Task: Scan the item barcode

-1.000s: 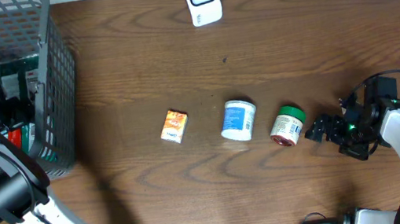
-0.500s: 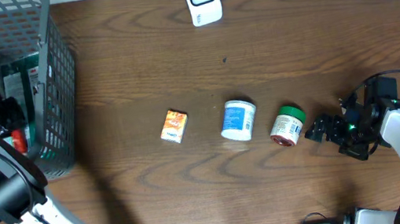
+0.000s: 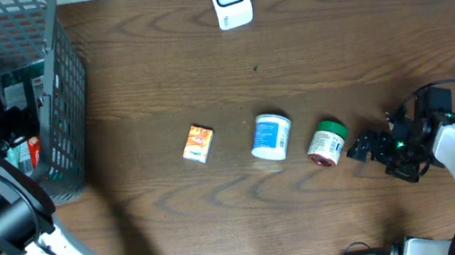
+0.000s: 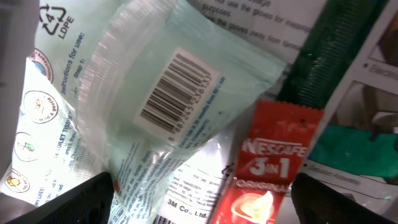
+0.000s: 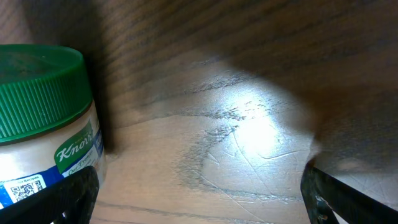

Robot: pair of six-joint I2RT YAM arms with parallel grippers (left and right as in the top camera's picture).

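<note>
Crinkled clear plastic was my worry: the glossy film pouch (image 4: 155, 112), barcode facing up, lay inside the grey slotted plastic basket (image 3: 58, 80) at the surface's left edge, just beside a slick red foil coffee sachet (image 4: 267, 168). My left gripper (image 4: 211, 199) hung over it, spread wide and empty. I judged a pinch could slide off the film or catch the sachet too. The right gripper (image 5: 208, 193) sat wide open and empty near the right edge, beside the round green-lidded jar (image 5: 37, 124).
</note>
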